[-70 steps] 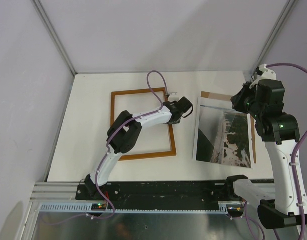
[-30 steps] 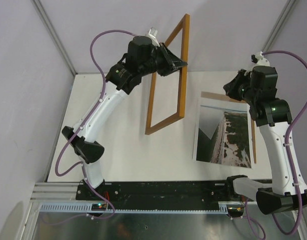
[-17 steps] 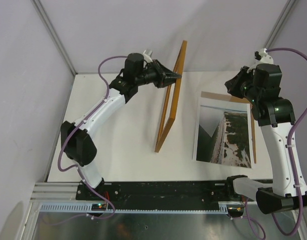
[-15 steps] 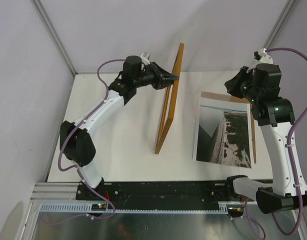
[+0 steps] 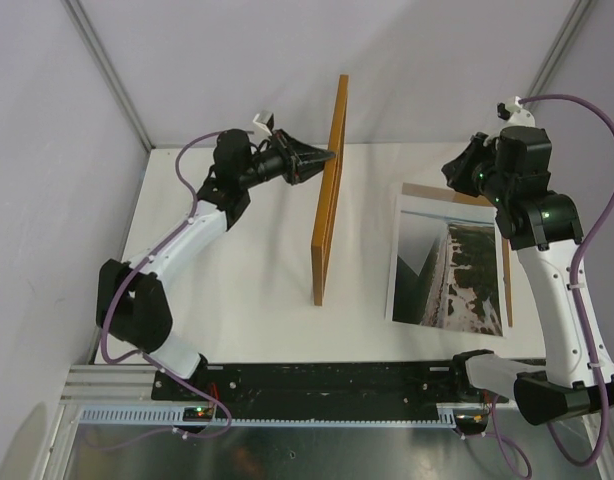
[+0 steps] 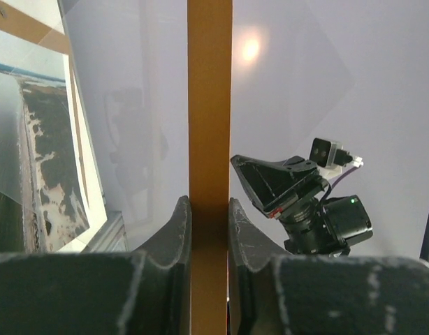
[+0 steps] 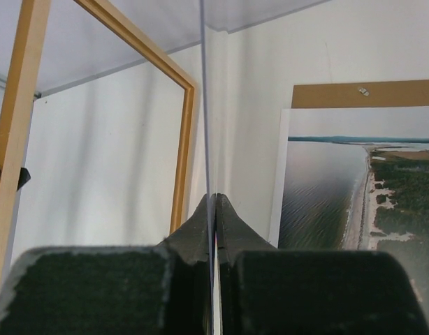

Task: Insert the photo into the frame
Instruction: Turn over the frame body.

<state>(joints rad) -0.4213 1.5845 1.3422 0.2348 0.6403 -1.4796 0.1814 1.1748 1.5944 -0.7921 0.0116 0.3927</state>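
Observation:
The frame (image 5: pixel 327 190) stands upright, edge-on to the top camera, left of the photo. My left gripper (image 5: pixel 332 155) is shut on its upper rail; the left wrist view shows the light wood rail (image 6: pixel 209 105) pinched between both fingers (image 6: pixel 209 209). The photo (image 5: pixel 449 262), an aerial coastline print, lies flat on the table at right, on a brown backing board (image 5: pixel 427 190). My right gripper (image 5: pixel 452 170) hangs above the photo's far left corner, shut (image 7: pixel 215 199) on a thin clear sheet (image 7: pixel 204 105) seen edge-on. Frame (image 7: pixel 183 139) and photo (image 7: pixel 354 188) show beyond it.
The white table (image 5: pixel 237 270) is walled by grey panels at left, back and right. A black and metal rail (image 5: pixel 327 385) with the arm bases runs along the near edge. The backing board (image 7: pixel 361 93) sticks out past the photo's far edge.
The left arm has lifted the frame off the table and swung it from flat to upright and edge-on, drawing back a little to the left. The right gripper has barely moved.

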